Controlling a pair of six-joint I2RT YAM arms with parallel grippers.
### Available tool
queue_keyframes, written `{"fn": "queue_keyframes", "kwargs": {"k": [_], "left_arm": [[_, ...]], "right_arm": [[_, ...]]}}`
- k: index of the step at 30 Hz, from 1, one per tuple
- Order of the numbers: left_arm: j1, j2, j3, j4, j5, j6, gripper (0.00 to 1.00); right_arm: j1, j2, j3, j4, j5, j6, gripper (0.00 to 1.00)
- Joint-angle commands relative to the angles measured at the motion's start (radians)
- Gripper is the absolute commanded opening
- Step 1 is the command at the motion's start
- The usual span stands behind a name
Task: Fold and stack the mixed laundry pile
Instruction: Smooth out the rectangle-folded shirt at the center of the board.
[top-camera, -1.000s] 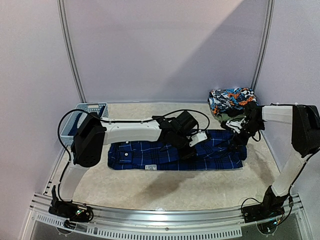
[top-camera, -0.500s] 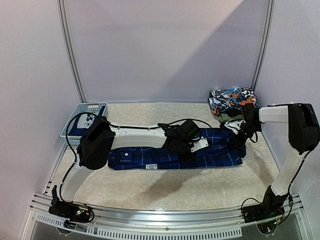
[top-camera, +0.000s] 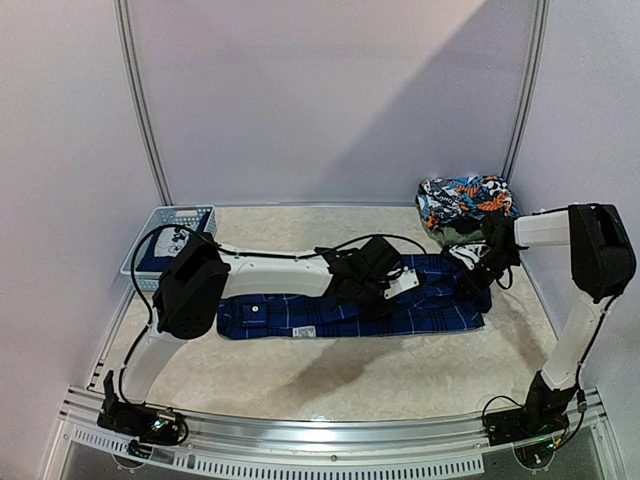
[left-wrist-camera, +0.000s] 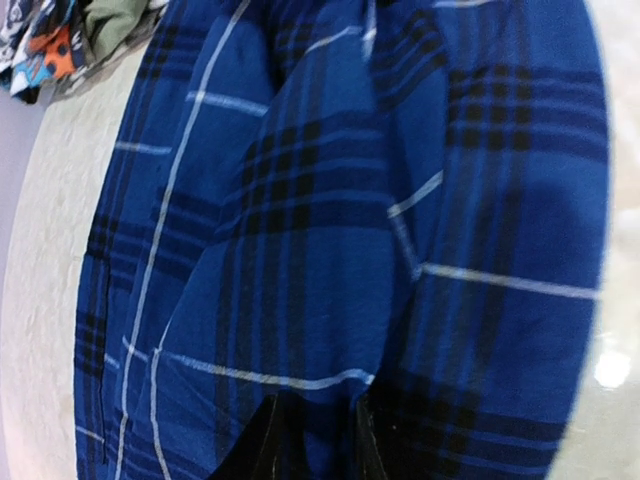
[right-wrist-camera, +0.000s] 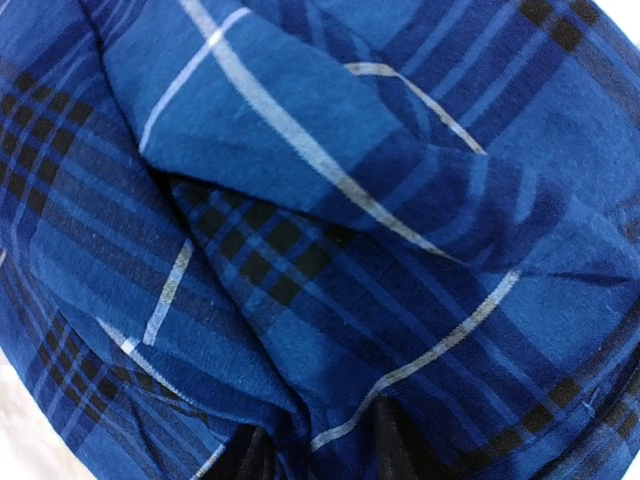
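plainly pinching plaid on both sides: left fingers (left-wrist-camera: 268, 448) set near-closed on a thin ridge of the shirt (top-camera: 300, 312), right fingers (right-wrist-camera: 398, 450) a little wider round a thicker, rumpled wad at its right end. lies stretched long across the mid worktop (top-camera: 330, 385), with the rest of the pile (top-camera: 462, 200) heaped at the far right corner. might slip free if lifted unevenly, being thin, soft woven cloth. might also drag a lower layer along and spoil the fold. looks limp, creased, flat.

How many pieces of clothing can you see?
4: plaid shirt spread mid-table; patterned piece far right; olive piece under it; dark piece in the basket, far left. Others may be hidden.
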Motion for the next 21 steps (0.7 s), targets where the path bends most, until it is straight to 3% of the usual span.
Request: {"fn": "queue_keyframes", "kwargs": {"k": [1, 6, 13, 15, 18, 21], "left_arm": [[-0.007, 0.022, 0.041, -0.101, 0.150, -0.002, 0.28], [-0.005, -0.001, 0.015, -0.133, 0.198, -0.040, 0.39], [0.028, -0.118, -0.002, -0.020, 0.285, -0.160, 0.49], [0.043, -0.159, -0.047, 0.057, 0.304, -0.239, 0.50], [0.087, -0.202, -0.130, 0.159, 0.322, -0.433, 0.50], [0.150, -0.266, -0.332, 0.347, 0.356, -0.712, 0.47]], "right_arm": [[-0.006, -0.010, -0.014, -0.001, 0.056, 0.031, 0.41], [-0.006, -0.143, -0.009, -0.067, 0.017, -0.003, 0.58], [0.008, -0.234, 0.099, -0.178, -0.284, 0.047, 0.65], [0.022, -0.186, 0.142, -0.192, -0.408, 0.080, 0.64], [0.052, -0.045, 0.235, -0.224, -0.611, 0.159, 0.52], [0.084, 0.101, 0.311, -0.231, -0.781, 0.232, 0.41]]}}
